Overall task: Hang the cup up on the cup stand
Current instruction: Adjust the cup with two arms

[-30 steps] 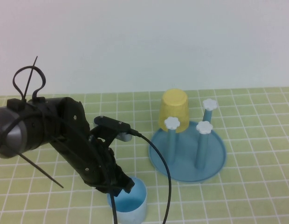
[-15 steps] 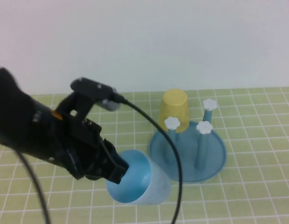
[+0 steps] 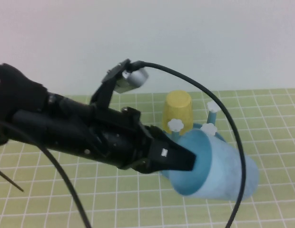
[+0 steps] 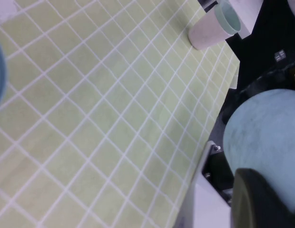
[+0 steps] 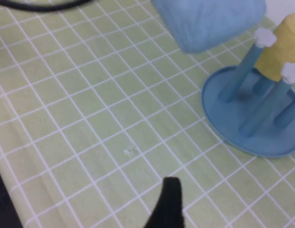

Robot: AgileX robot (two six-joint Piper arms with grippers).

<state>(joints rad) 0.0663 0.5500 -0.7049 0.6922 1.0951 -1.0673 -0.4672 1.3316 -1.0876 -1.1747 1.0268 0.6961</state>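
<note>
Left gripper (image 3: 178, 159) clenched on light blue cup (image 3: 219, 168), now lifted off table, tipped sideways, just short of cup stand (image 3: 211, 129) pegs; hanging comes next. Right gripper (image 5: 169, 206) back off to side, cannot tell grip state.

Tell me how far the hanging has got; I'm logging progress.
Done: the left gripper is shut on the light blue cup, lifted beside the cup stand. Left: slipping it over a free peg; a yellow cup already hangs. The right gripper waits aside.
</note>
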